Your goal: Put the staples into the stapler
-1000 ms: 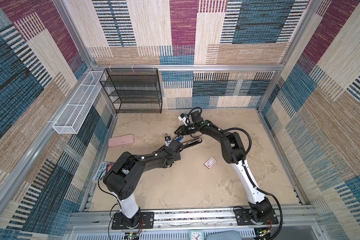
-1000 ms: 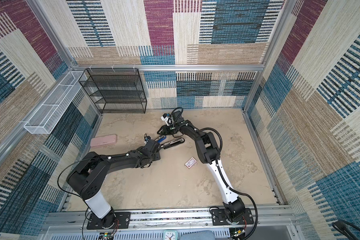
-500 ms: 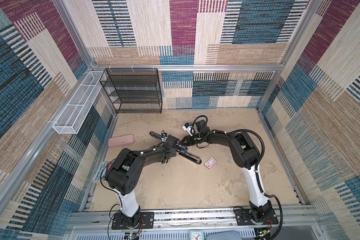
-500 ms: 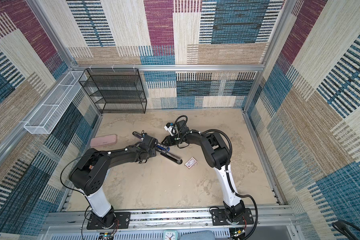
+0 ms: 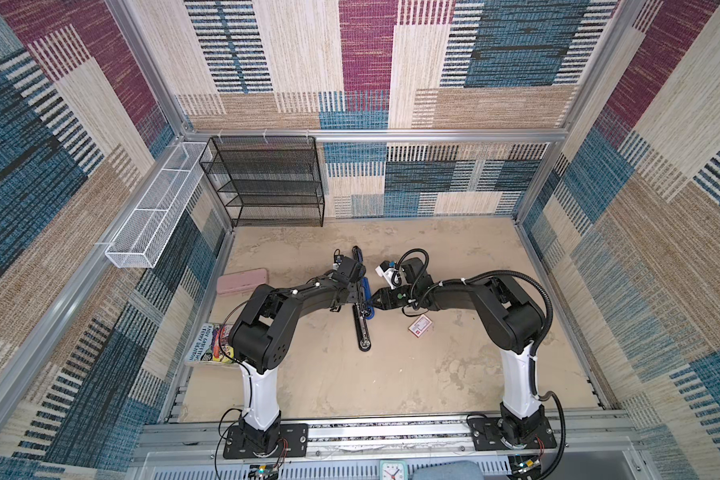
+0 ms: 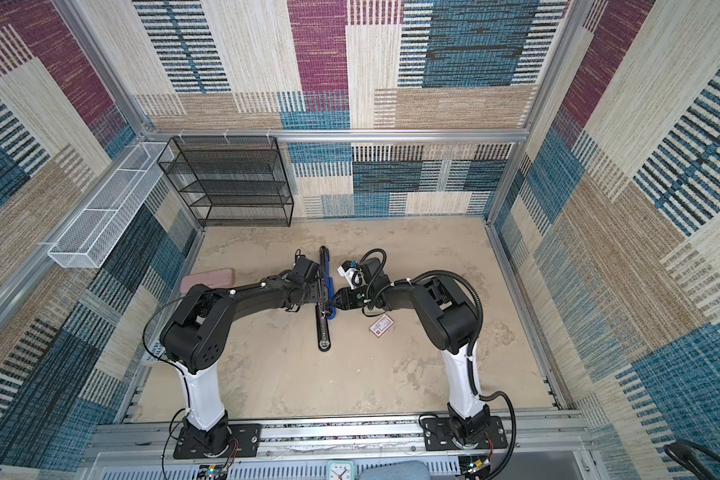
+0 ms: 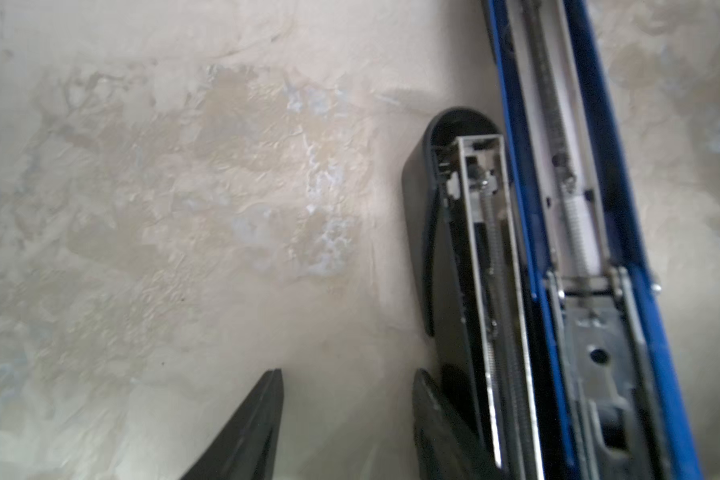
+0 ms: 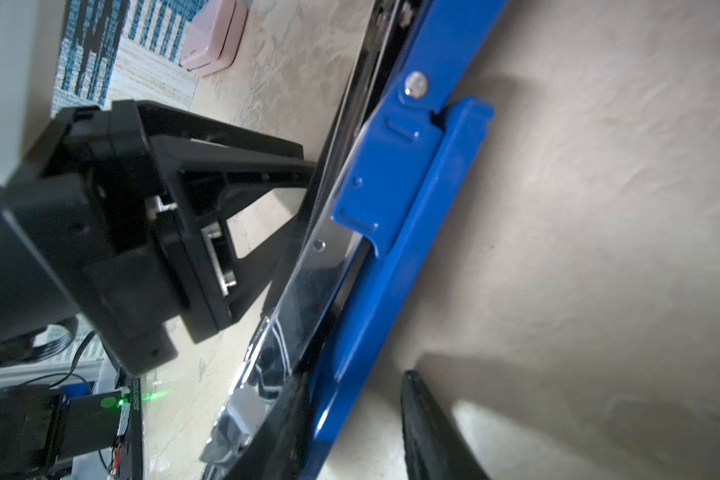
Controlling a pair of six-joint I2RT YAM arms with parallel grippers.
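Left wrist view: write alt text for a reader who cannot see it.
Two staplers lie swung open on a mottled beige tabletop, a black one with its metal staple channel beside a blue one. The left gripper is open, one black fingertip right by the black stapler, nothing between the jaws.

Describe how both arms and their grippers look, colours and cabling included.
The left arm and right arm match: black jointed links over a white lower tube, bolted to black base plates. The left gripper and right gripper have black, tapering fingers. A ribbed black hose loops along the right arm; a thin black cable runs along the left arm.
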